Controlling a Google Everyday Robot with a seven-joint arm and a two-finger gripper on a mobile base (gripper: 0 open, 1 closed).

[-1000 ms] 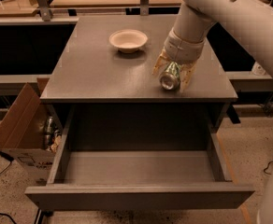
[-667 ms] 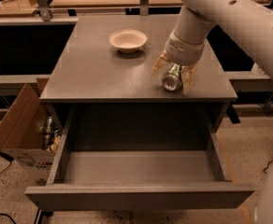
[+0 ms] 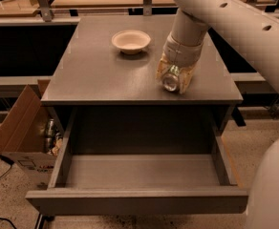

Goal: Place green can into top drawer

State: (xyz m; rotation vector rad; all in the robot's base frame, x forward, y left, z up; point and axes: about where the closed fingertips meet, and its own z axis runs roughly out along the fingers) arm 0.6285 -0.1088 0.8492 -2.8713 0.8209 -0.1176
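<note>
My gripper (image 3: 174, 79) hangs over the front right of the grey cabinet top (image 3: 96, 75). It is closing on the green can (image 3: 171, 80), which lies on its side between the fingers with a silver end facing the camera. The can sits at or just above the cabinet surface, near its front edge. The top drawer (image 3: 139, 175) is pulled wide open below, and its grey inside is empty. Its flat front panel (image 3: 134, 202) is nearest the camera.
A cream shallow bowl (image 3: 131, 41) stands on the cabinet top, left of and behind the gripper. A brown cardboard box (image 3: 20, 128) with cans in it stands on the floor at the left of the drawer. My white arm (image 3: 244, 27) fills the upper right.
The gripper around the can has shifted slightly; otherwise the scene is the same.
</note>
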